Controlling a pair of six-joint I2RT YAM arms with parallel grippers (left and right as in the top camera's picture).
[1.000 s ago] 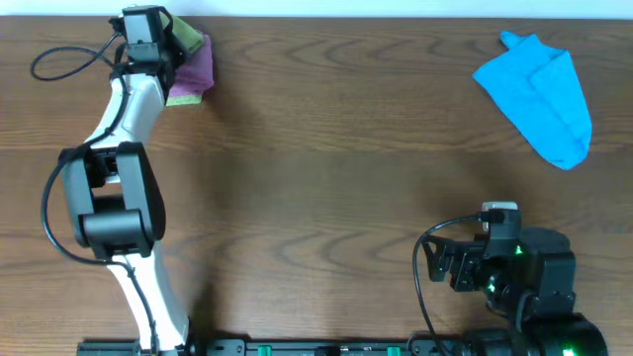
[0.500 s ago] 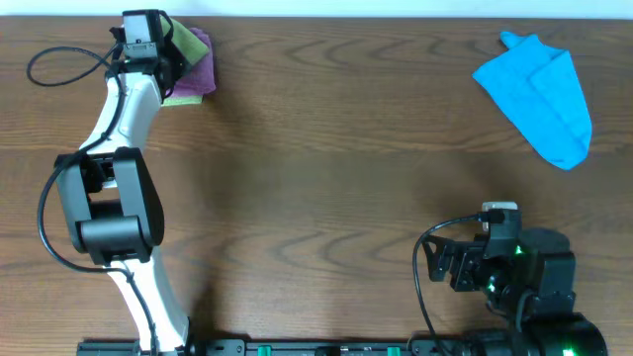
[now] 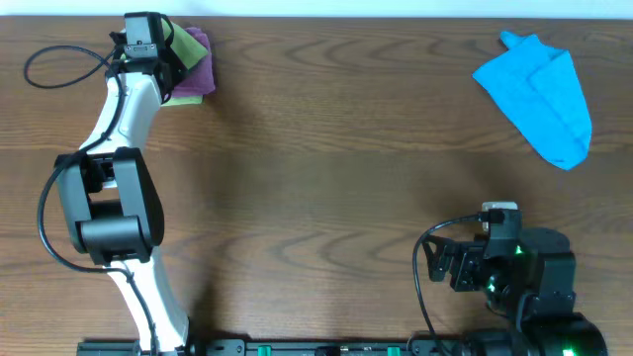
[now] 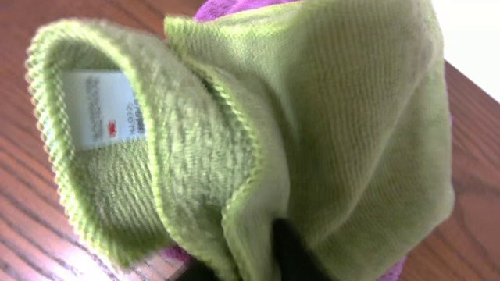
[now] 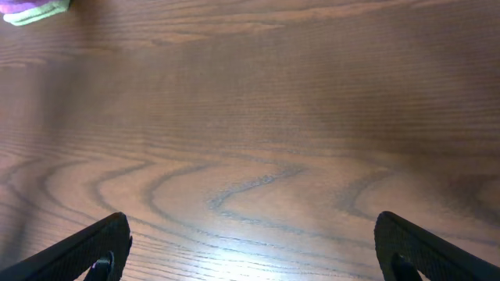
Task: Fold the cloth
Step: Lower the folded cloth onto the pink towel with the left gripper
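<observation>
Left claw (image 4: 283,251) mostly hidden behind cloth (image 4: 336,117); right claw (image 5: 251,251) cut off by lower picture edge

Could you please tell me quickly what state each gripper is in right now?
Left gripper: nearly closed, but whether it is opening or closing cannot be told; the cloth bunches around it.
Right gripper: open, holding nothing.

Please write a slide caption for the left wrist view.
Close view of a bunched yellow-green terry cloth, its white tag showing, with a purple cloth behind it, on a wooden table.
</observation>
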